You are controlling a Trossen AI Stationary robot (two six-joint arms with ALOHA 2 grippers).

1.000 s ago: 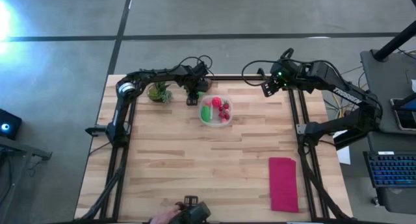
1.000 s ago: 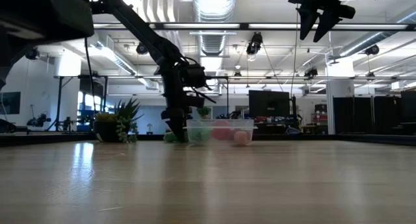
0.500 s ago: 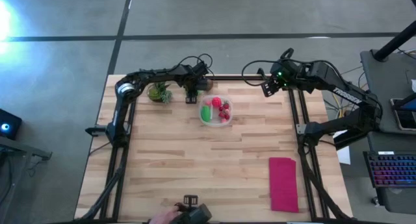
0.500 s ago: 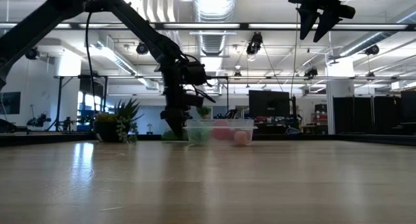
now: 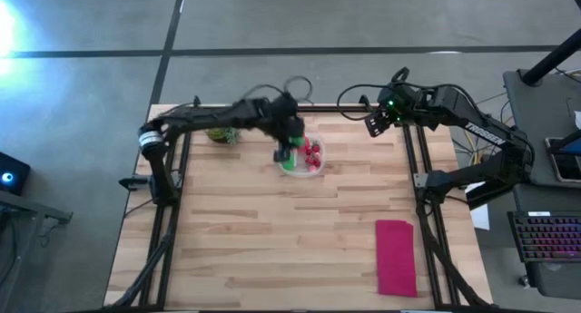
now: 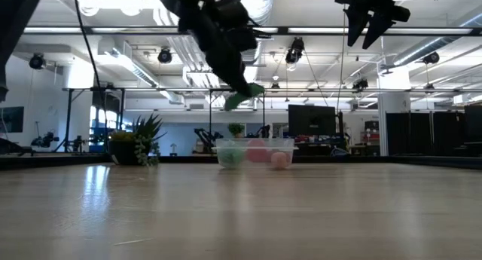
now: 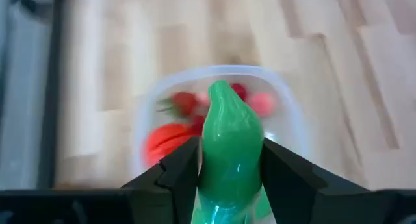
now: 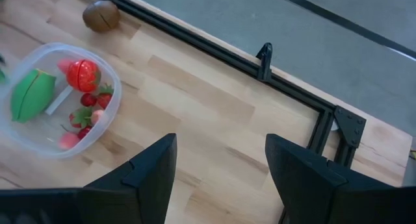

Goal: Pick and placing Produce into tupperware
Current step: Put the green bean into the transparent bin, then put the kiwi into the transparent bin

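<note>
I read the pale wooden plank tabletop (image 5: pixel 272 231) first, then my two arms over its far half. My left hand (image 7: pixel 229 178) hangs above the clear rounded-square plastic tupperware (image 7: pixel 286 113), well clear of the wood, its fingers pinching a glossy green elongated toy vegetable (image 7: pixel 227 146). That piece's long axis runs straight out ahead of the hand, tip forward, and the container lies directly beyond and below that tip, so I judge the next move to be a short lowering and release over the opening. Inside already I see a wedge-shaped green piece (image 8: pixel 31 93), a round red fruit (image 8: pixel 82 74) and several tiny red pieces (image 8: pixel 88 110). My right hand (image 8: pixel 221 165) waits off to the side with its fingers spread and empty, farther from the container than the left. A small brown rounded piece (image 8: pixel 101 16) sits on the wood just beyond the tupperware, beside the black frame rail (image 8: pixel 214 52).
</note>
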